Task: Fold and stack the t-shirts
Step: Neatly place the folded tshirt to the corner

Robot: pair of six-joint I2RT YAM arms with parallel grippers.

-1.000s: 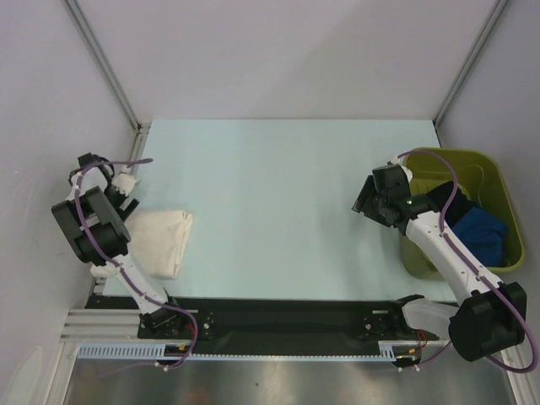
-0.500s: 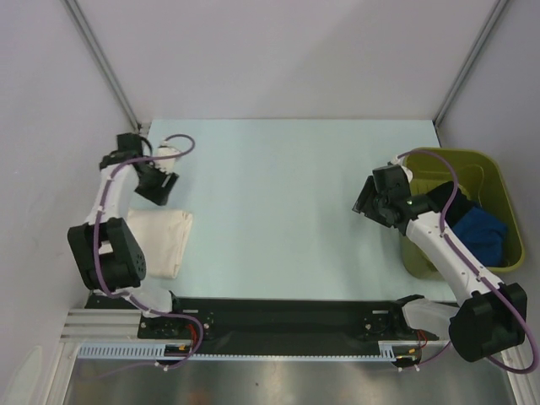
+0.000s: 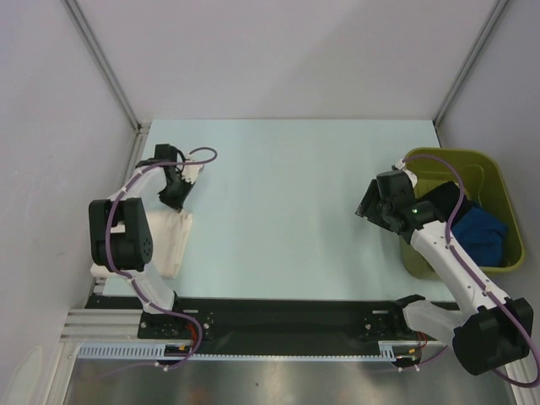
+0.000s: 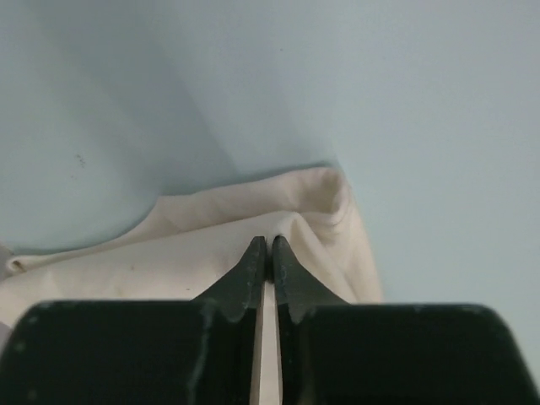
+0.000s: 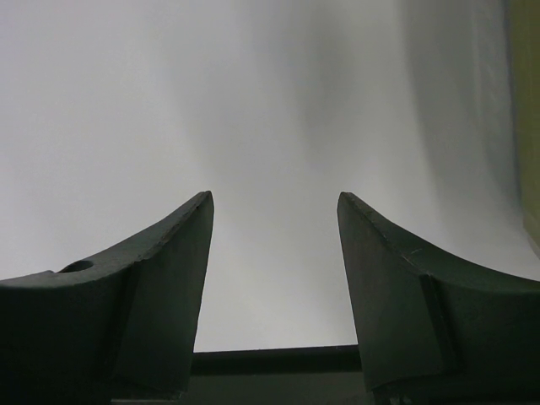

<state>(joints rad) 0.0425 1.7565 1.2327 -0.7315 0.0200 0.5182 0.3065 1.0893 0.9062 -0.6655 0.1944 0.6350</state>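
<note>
A folded cream t-shirt (image 3: 165, 241) lies at the table's left edge. In the left wrist view the cream t-shirt (image 4: 169, 253) fills the lower frame. My left gripper (image 3: 175, 196) hangs over its far edge. Seen from the wrist, the left gripper (image 4: 268, 242) is shut, with the cream t-shirt's edge pinched between its tips. A bright blue t-shirt (image 3: 484, 233) and a black t-shirt (image 3: 441, 202) lie in the bin. My right gripper (image 3: 368, 202) hovers left of the bin, and in the wrist view this right gripper (image 5: 274, 198) stands open and empty.
The olive-green bin (image 3: 472, 156) stands at the table's right edge, and a strip of the bin (image 5: 528, 84) shows in the right wrist view. Grey walls and frame posts close the table at the back and sides. The arm bases sit along the near edge.
The left arm swung rightward from the table's left edge to above the cream shirt's far edge, and its jaws closed from wide open. The right arm barely moved.
</note>
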